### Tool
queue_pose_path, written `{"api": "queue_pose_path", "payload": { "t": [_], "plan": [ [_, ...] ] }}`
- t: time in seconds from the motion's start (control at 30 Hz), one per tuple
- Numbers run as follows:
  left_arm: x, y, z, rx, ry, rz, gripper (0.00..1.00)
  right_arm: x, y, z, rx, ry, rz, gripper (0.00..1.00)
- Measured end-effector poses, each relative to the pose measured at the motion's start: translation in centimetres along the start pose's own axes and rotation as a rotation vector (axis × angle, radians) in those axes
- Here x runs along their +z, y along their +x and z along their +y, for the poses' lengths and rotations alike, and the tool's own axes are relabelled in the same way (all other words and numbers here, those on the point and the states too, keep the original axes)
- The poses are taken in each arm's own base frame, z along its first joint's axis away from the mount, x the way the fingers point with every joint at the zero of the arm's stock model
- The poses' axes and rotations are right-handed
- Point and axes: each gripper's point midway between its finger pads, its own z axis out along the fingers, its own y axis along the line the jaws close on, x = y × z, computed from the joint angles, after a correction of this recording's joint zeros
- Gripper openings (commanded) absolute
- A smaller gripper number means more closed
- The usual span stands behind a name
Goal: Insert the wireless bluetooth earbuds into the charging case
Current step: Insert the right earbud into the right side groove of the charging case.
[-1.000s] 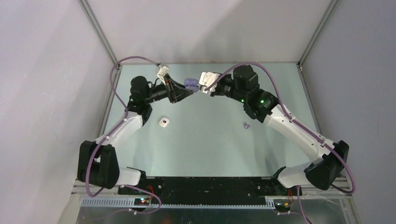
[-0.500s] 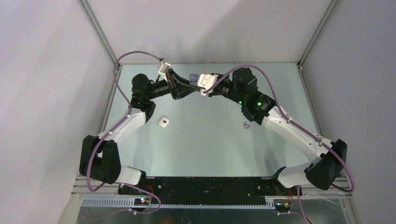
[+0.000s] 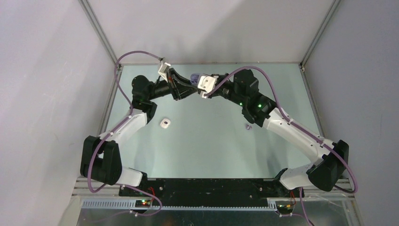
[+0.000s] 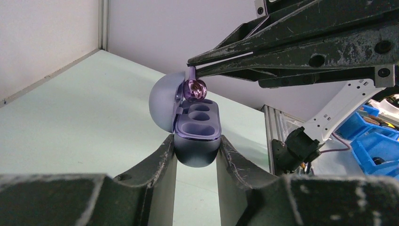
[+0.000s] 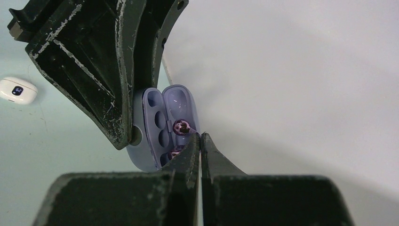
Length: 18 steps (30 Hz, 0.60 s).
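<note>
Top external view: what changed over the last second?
The left end effector carried the open purple plastic charging case right and back; the right end effector brought its tiny purple earbud left, to the case's sockets. Grips unchanged; the small white case and loose purple earbud on the table stayed put.

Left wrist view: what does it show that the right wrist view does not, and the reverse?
Only the left wrist view: blue bins beyond the table. Only the right wrist view: a white case lying on the table. Both: the open purple case gripped by the left fingers, and the right fingers shut on a purple earbud by its sockets.
</note>
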Motion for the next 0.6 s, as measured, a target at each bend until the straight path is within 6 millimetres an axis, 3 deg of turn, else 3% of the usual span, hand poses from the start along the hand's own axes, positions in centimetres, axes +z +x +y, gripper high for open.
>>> {"api": "queue_pose_path", "payload": {
  "t": [0.6],
  "plan": [
    [-0.02, -0.01, 0.15, -0.038, -0.003, -0.005, 0.00, -0.21, 0.45, 0.81, -0.045, -0.014, 0.001, 0.00]
  ]
}}
